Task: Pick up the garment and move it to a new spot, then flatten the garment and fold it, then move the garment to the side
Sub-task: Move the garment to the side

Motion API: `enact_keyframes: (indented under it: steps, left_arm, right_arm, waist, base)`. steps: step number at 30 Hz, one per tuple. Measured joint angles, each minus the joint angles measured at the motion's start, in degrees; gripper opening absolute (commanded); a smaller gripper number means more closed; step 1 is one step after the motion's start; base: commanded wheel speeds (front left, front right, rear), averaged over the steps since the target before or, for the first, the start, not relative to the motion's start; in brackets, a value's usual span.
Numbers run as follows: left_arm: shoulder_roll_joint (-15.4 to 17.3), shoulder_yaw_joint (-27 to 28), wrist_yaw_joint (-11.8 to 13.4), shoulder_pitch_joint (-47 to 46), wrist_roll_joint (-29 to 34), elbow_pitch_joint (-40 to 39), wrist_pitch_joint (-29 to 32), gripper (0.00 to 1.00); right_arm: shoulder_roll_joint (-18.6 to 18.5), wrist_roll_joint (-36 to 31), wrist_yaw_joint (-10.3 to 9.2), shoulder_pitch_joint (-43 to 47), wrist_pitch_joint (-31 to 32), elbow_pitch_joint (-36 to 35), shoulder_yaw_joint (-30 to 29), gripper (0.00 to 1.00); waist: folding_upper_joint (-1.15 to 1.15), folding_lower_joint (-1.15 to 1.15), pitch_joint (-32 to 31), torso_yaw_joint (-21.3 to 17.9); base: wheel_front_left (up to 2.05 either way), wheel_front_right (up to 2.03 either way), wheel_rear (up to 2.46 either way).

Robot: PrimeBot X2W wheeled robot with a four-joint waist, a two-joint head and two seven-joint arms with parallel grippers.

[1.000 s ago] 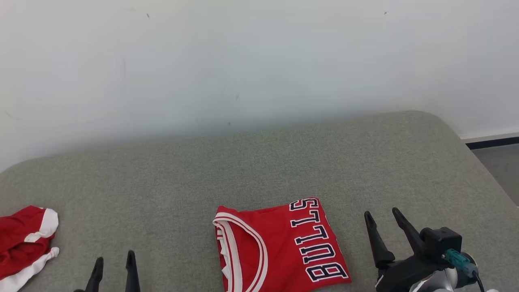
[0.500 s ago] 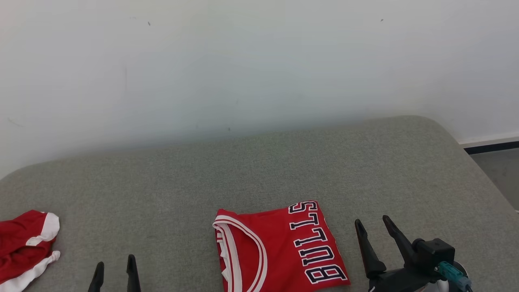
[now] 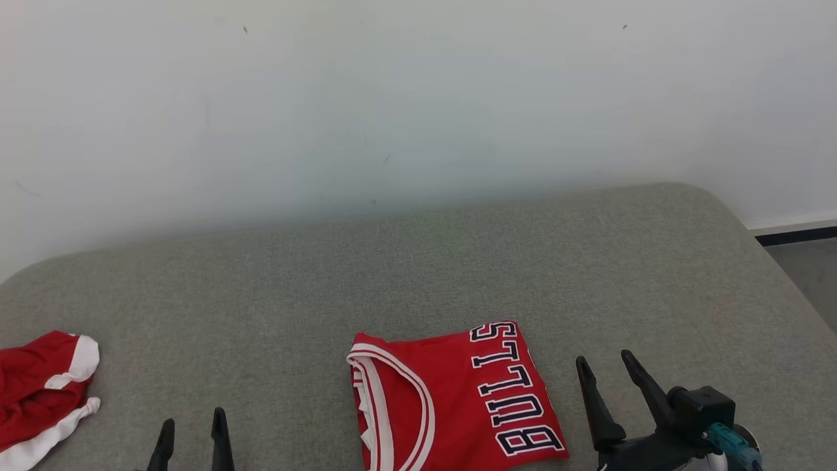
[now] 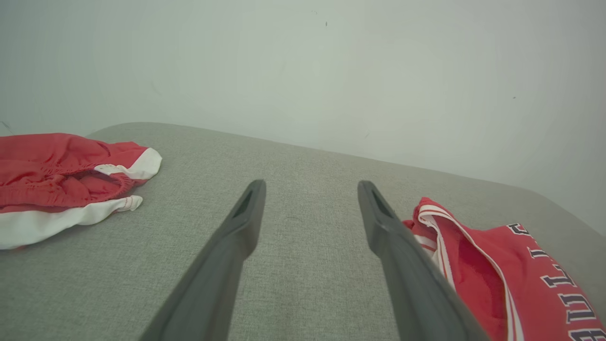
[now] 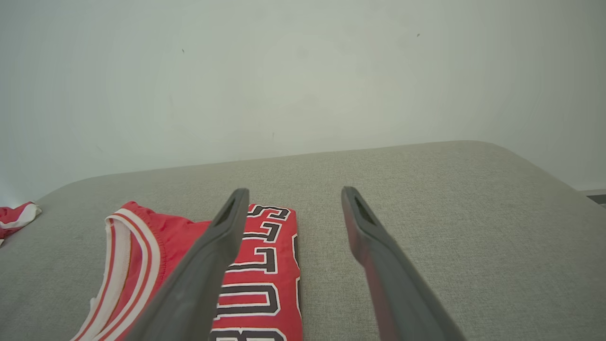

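Right gripper (image 3: 603, 356) drawn back slightly toward near edge, jaws wide, empty | left gripper (image 3: 193, 417) likewise spread, empty | folded red BULLS-lettered fabric jersey (image 3: 451, 399) flat at near edge of grey cloth-covered table (image 3: 458, 261) | risk: one-sided pinch while shifting it aside unfolds layers

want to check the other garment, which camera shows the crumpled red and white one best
The left wrist view: the crumpled red and white shorts sit large there, elastic waistband and white trim clear. The head view cuts the shorts at its left edge; the right wrist view catches a corner of the shorts at its left edge.
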Motion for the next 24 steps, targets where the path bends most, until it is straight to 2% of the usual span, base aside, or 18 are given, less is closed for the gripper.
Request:
enact_keyframes:
  steps: [11,15,24]
  left_arm:
    - [0.0,-1.0,0.4,0.0,0.3,-0.3,0.0,1.0]
    - [0.0,-1.4,0.6,0.0,0.5,-0.7,0.0,1.0]
    - [0.0,-1.7,0.5,-0.1,1.6,-1.2,0.0,1.0]
  right_arm:
    - [0.6,-0.4,0.0,0.4,1.6,-0.1,-1.2,1.0]
    - [0.3,0.5,0.0,-1.0,6.4,1.6,-0.9,1.0]
    - [-3.1,2.9,0.0,-9.1,20.7,11.6,-1.1,1.0]
  waist:
    - [0.0,0.0,0.5,1.2]
    - [0.0,0.0,1.0,2.2]
    - [0.0,0.0,2.8,6.0]
  base:
    - [0.0,0.0,0.0]
    - [0.0,0.0,0.0]
    - [0.0,0.0,0.0]
